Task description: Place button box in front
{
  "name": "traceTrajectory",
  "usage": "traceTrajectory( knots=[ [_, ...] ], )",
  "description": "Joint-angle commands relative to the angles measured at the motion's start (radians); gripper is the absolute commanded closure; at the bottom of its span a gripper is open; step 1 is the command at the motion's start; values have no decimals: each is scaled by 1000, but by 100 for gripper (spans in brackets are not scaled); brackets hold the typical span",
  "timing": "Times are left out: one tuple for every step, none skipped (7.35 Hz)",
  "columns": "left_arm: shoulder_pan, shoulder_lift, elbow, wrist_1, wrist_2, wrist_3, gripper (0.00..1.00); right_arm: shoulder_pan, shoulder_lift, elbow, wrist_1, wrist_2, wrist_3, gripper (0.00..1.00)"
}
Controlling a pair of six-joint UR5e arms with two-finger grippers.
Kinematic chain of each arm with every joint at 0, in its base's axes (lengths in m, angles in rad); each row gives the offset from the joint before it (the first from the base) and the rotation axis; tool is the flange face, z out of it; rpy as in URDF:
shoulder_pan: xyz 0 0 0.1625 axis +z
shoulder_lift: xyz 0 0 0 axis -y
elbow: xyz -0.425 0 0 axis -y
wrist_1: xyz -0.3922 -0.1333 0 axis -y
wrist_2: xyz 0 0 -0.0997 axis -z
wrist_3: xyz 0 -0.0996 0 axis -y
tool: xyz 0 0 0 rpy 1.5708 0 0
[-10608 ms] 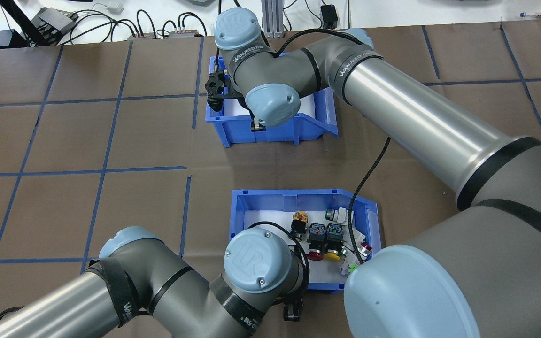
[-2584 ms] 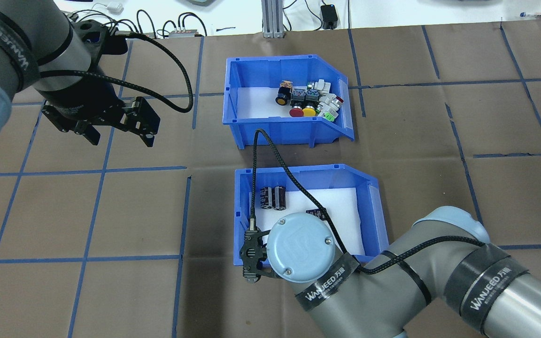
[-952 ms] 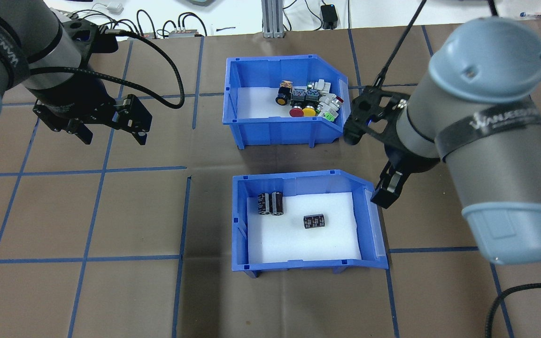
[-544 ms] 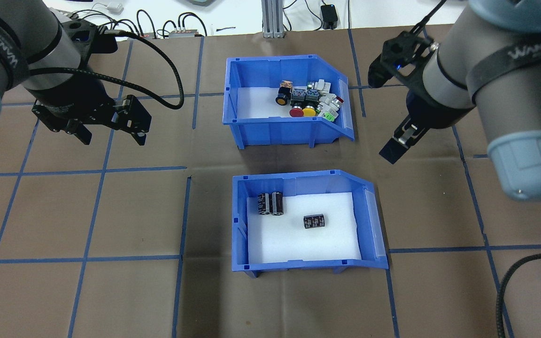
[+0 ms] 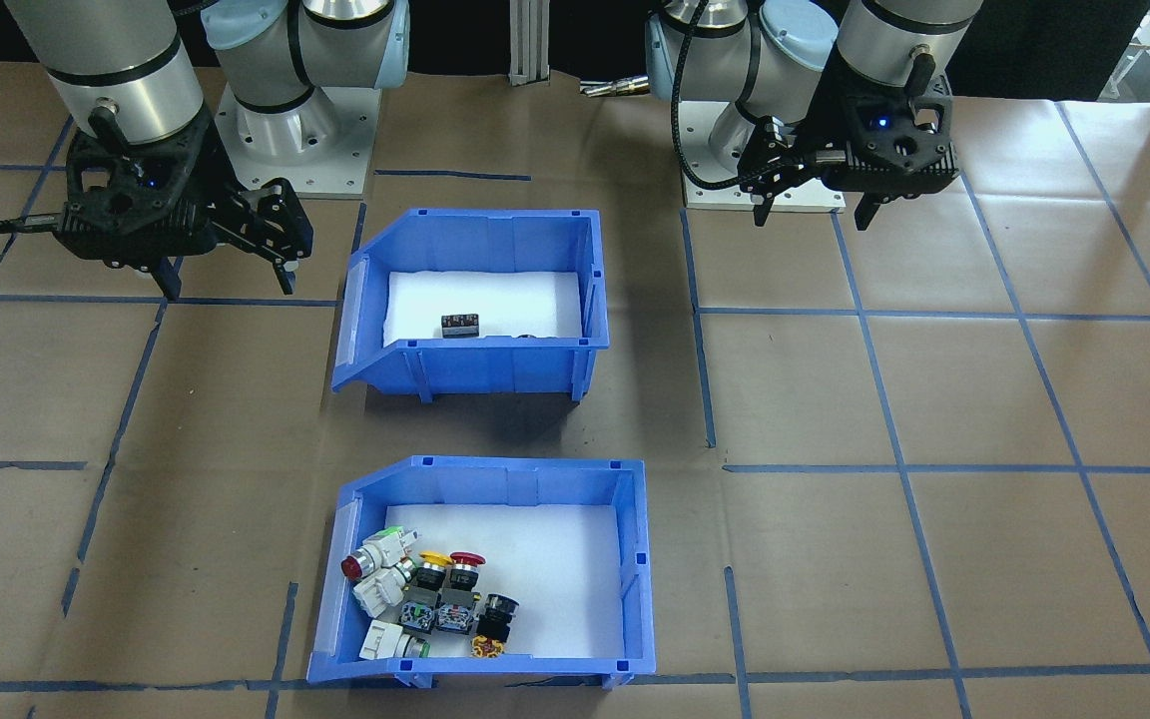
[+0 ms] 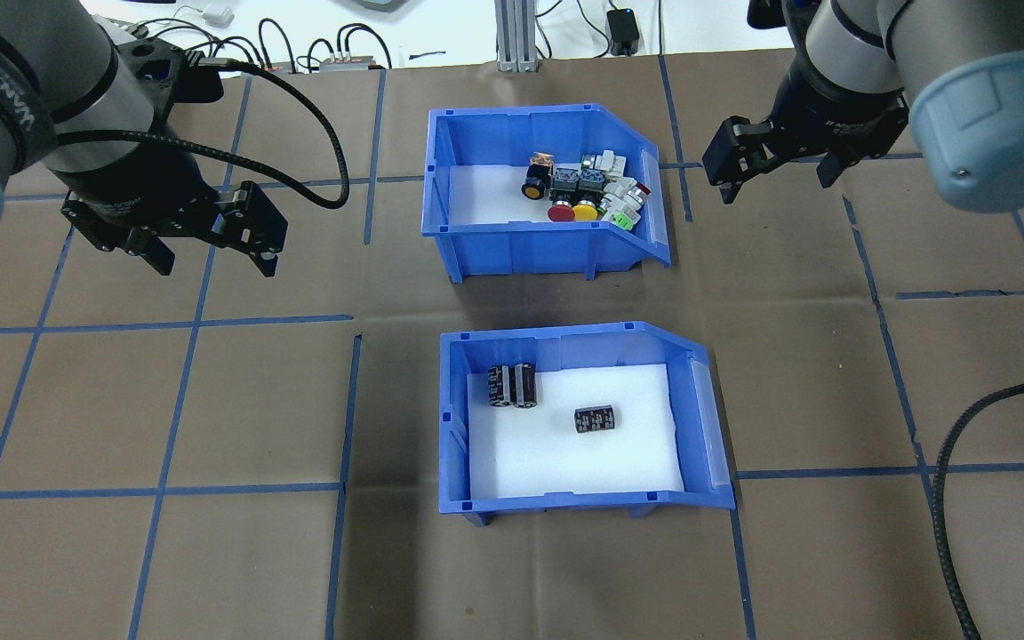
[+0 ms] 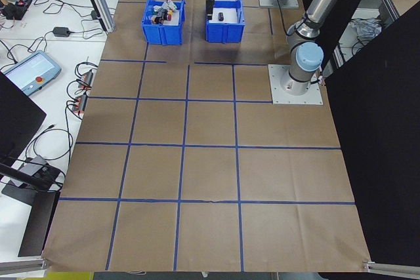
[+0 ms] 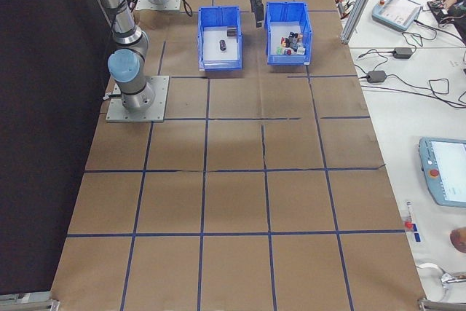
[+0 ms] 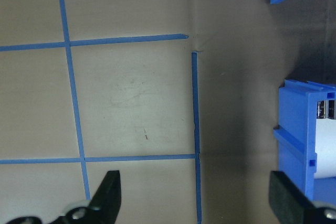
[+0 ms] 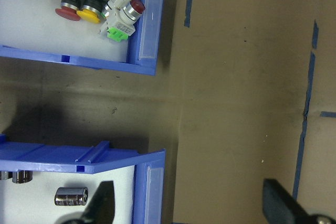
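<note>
The button box (image 6: 530, 252) is a blue bin with red, yellow and black push-buttons (image 6: 585, 189) heaped in one end. It stands on the far side of the table from the robot and is lowest in the front-facing view (image 5: 640, 589). Nothing touches it. My left gripper (image 6: 210, 253) hangs open above bare table, left of both bins; its wrist view shows wide-spread fingers (image 9: 110, 195). Off the button box's right end my right gripper (image 6: 774, 173) is open too, its fingers (image 10: 281, 203) apart above brown paper.
A second blue bin (image 6: 454, 418) with three dark cylinders (image 6: 595, 419) on white foam sits on the robot's side of the button box, a narrow gap between them. Brown paper with blue tape lines covers the table (image 6: 165, 400). Cables and devices lie along the far edge.
The two bins have swapped places: the button box went from near the robot to the far spot. In the last second the right arm pulled away up and right; the left barely moved.
</note>
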Motion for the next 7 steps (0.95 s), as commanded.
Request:
traceTrajectory(
  knots=[
    [0, 1, 1, 0, -1, 0, 0, -10, -1, -6, 39, -8, 52, 0],
    [-2, 4, 0, 2, 2, 1, 0, -12, -3, -10, 45, -16, 52, 0],
    [-2, 4, 3, 5, 1, 1, 0, -12, -6, -10, 45, -16, 52, 0],
    [-3, 4, 3, 11, -2, 3, 0, -12, -6, -12, 45, -16, 52, 0],
    [-5, 4, 8, 15, -5, 5, 0, -12, -6, -12, 45, -16, 52, 0],
    [-5, 4, 5, 14, -4, 5, 0, -15, -6, -10, 45, -16, 52, 0],
    [-5, -4, 5, 29, -4, 21, 0, -16, -6, -9, 48, -16, 50, 0]
  ],
)
